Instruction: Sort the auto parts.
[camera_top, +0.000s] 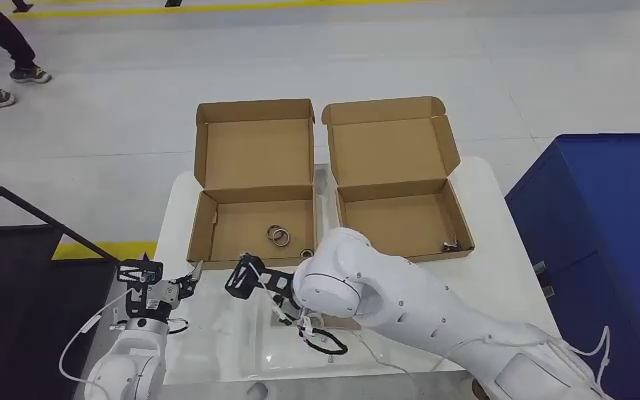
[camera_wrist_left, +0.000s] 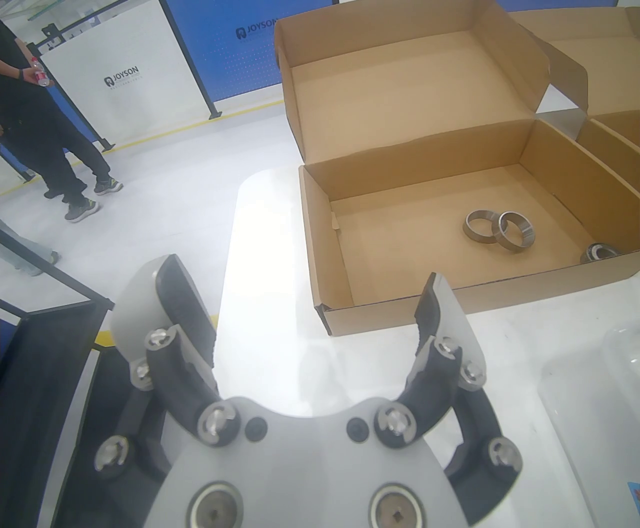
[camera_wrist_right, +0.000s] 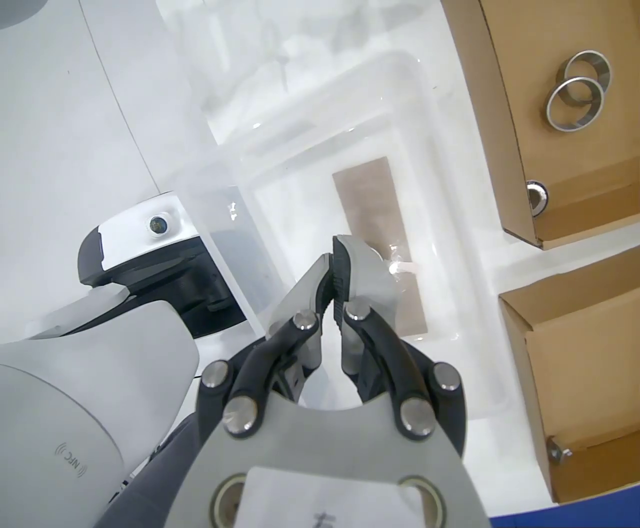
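The white table (camera_top: 480, 195) carries two open cardboard boxes side by side on its far half, and a clear plastic bin (camera_wrist_right: 295, 215) on the near half, in front of them. In the left box (camera_top: 203, 228) two metal rings (camera_top: 278, 236) lie flat and touch each other, and a bearing (camera_top: 307, 254) sits at its near right corner. The right box (camera_top: 400, 220) has one small metal part (camera_top: 450, 245) at its near right corner.

My right gripper (camera_wrist_right: 336, 274) hangs above the bin and points down at its floor, close to a brown label (camera_wrist_right: 370, 210) there. Its two jaws are pressed together, and I see nothing between them. Just beyond the tips there is a small bright spot. I cannot tell if this is a part or only a reflection on the plastic, so I also cannot give its long axis. My left gripper (camera_wrist_left: 302, 274) is spread wide and holds nothing. It hangs beside the near left corner of the left box, apart from the bin.

I judge that the coming move depends on what remains in the bin. The right gripper is the nearer one, directly over it. The left box lies just beyond it, and the right box is more to the side. If a part is there, the jaws must first part before they go down.
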